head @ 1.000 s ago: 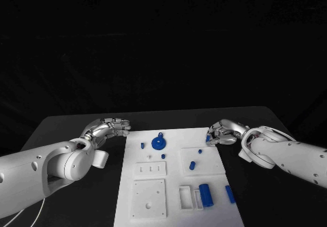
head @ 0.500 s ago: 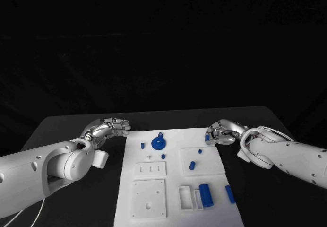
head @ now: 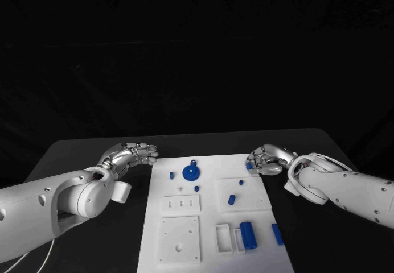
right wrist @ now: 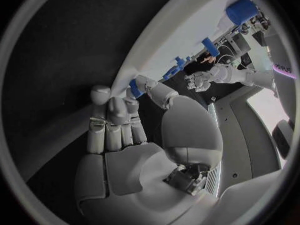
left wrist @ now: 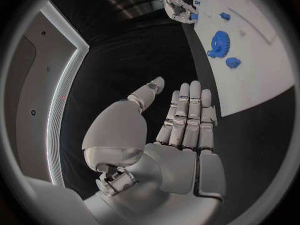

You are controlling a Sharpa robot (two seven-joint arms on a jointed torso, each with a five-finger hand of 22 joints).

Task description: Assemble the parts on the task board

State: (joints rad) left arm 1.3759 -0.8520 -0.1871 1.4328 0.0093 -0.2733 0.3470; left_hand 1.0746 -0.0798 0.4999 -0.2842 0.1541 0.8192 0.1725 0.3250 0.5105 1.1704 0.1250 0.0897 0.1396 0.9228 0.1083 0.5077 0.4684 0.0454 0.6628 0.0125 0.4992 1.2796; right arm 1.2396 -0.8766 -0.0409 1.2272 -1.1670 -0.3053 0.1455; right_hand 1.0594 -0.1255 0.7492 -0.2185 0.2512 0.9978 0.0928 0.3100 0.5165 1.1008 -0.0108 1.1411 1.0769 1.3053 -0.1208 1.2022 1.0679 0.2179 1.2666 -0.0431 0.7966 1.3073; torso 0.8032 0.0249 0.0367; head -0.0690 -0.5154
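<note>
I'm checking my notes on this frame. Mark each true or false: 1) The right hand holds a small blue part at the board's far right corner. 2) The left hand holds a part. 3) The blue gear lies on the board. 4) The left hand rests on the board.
1) True: the right hand pinches a blue part by the board.
2) False: the left hand holds nothing.
3) True: gear.
4) False: it is beside the board.

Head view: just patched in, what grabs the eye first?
The white task board in the table's middle, dotted with blue parts, notably a blue gear near its far edge. The right hand pinches a small blue part at the board's far right corner; the left hand hovers off its left side, holding nothing.
</note>
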